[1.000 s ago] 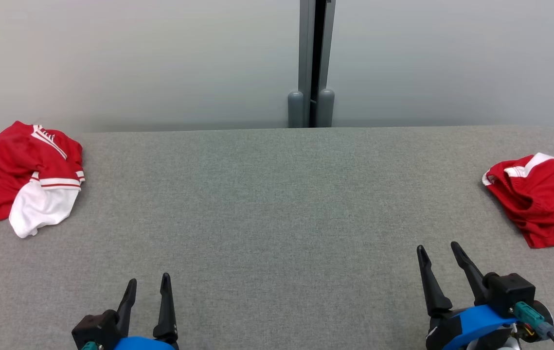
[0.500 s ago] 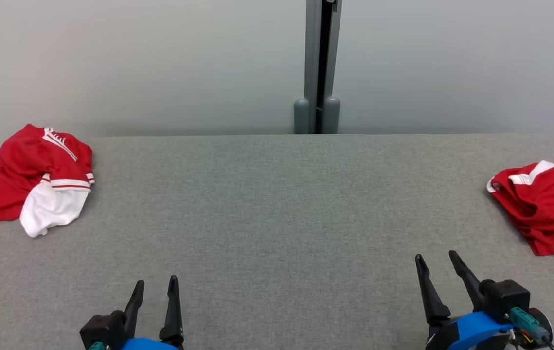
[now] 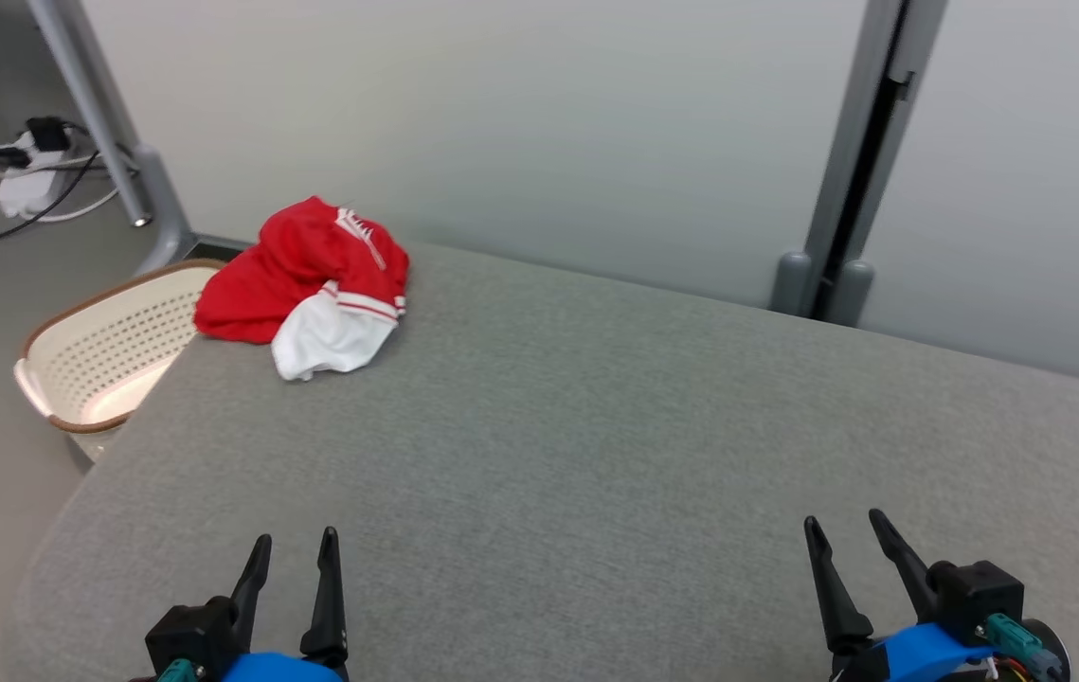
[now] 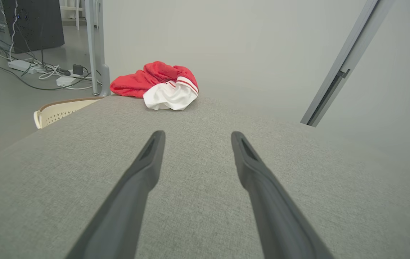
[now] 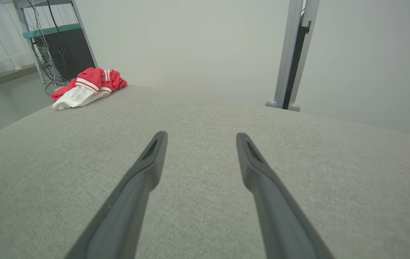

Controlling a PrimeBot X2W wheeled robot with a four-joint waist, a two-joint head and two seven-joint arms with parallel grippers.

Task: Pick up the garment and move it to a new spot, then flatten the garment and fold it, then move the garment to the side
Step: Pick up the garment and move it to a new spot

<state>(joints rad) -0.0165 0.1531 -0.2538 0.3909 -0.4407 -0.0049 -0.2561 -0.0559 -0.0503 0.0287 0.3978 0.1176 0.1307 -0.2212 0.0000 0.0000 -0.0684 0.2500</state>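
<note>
A crumpled red and white garment lies at the far left corner of the grey padded table. The left wrist view has the garment straight ahead and far off, and in the right wrist view the garment sits at the upper left. My left gripper stands open above the table's near left, nothing between its fingers. At the near right, my right gripper is open and empty too. In each wrist view, the left gripper and the right gripper show spread fingers over bare fabric.
A cream perforated basket with a brown rim stands on the floor just left of the table's corner. Cables and a power strip lie on the floor beyond it. A grey post rises behind the table against the pale wall.
The head camera has turned left, so the whole picture slid right. The red garment at the right edge has left the frame, and the basket and floor have come in. Both grippers stay open.
</note>
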